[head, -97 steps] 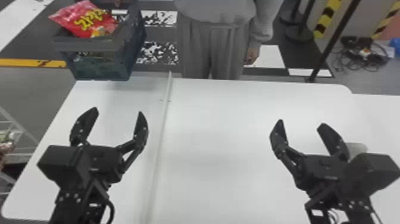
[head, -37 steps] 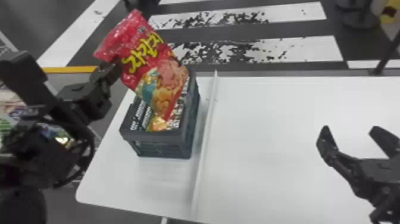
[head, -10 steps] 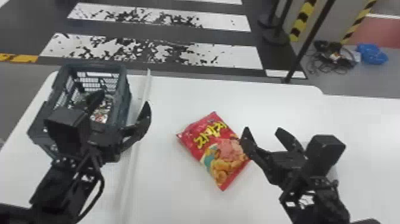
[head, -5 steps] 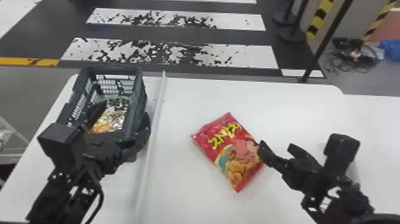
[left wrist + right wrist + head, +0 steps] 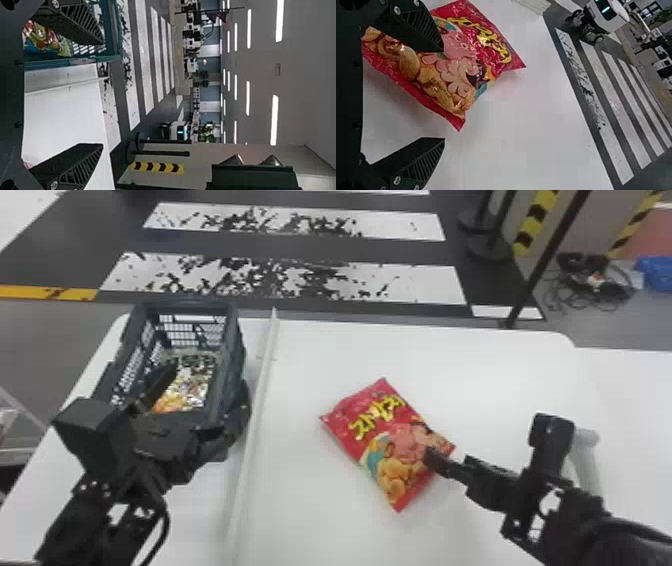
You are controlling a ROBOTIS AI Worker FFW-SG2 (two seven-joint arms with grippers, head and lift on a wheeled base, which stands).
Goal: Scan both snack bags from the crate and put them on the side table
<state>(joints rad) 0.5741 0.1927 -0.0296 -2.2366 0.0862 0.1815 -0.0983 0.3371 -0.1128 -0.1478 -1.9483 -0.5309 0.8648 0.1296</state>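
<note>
In the head view, my left gripper (image 5: 209, 382) is open at the dark crate (image 5: 232, 365), one finger over its inside and the other by its right wall. A colourful snack bag (image 5: 175, 397) lies inside. The left wrist view shows my left gripper (image 5: 102, 94), the crate's rim (image 5: 71, 62) and the bag (image 5: 43, 37). A red snack bag (image 5: 372, 417) lies flat on the white table, my right gripper (image 5: 450, 460) at its lower right edge. In the right wrist view, my right gripper (image 5: 443, 95) stands open, one finger over the red bag (image 5: 455, 67), the other beside it.
A raised strip (image 5: 255, 415) runs along the white table (image 5: 310, 355) between the crate and red bag. Behind the right gripper stands a pale rounded object (image 5: 585, 455). Another white surface (image 5: 630, 405) adjoins at the right, and a black post (image 5: 542, 265) rises beyond the table.
Since the red bag hung by the left gripper above the crate, it has come to lie on the table. The right gripper has turned and moved to the bag's edge; the left is open at the crate.
</note>
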